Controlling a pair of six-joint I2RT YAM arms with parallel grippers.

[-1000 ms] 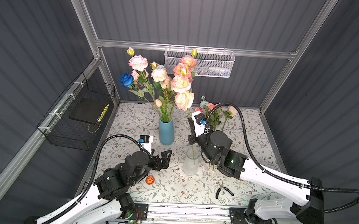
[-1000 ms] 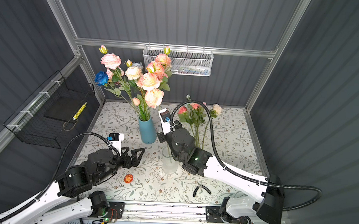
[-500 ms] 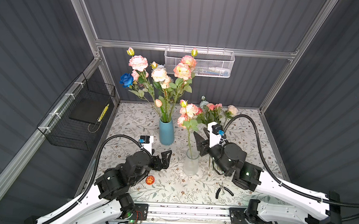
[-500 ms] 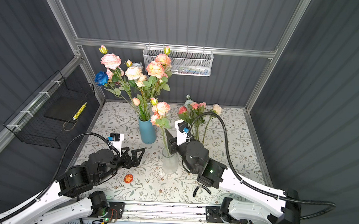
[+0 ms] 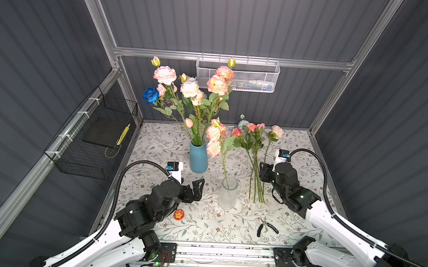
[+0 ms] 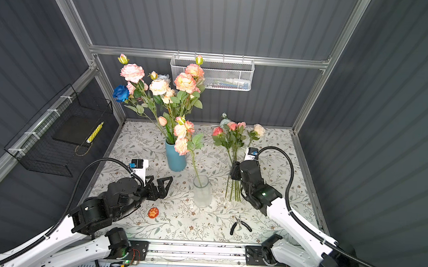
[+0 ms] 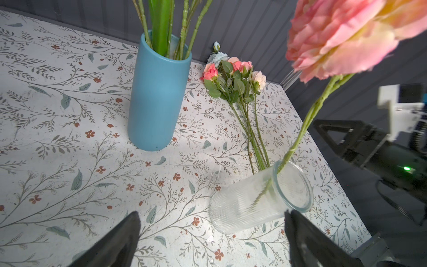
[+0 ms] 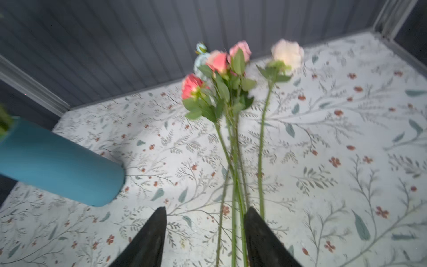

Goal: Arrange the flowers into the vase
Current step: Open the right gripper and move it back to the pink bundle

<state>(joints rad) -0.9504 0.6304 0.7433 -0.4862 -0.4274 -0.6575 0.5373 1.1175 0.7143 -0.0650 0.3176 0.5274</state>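
Showing floral-print sheet (image 5: 155,140), grey ribbed walls (image 5: 241,17) around; left end effector (image 5: 197,191), right end effector (image 5: 261,171) both released.

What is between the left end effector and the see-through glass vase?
Just bare flowery tablecloth; nothing sits between the left end effector and the glass vase. Both top views show that gap.

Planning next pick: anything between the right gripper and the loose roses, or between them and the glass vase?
Nothing visible. The right gripper is open over the loose roses; bare tabletop separates them from the glass vase, which holds one stem.
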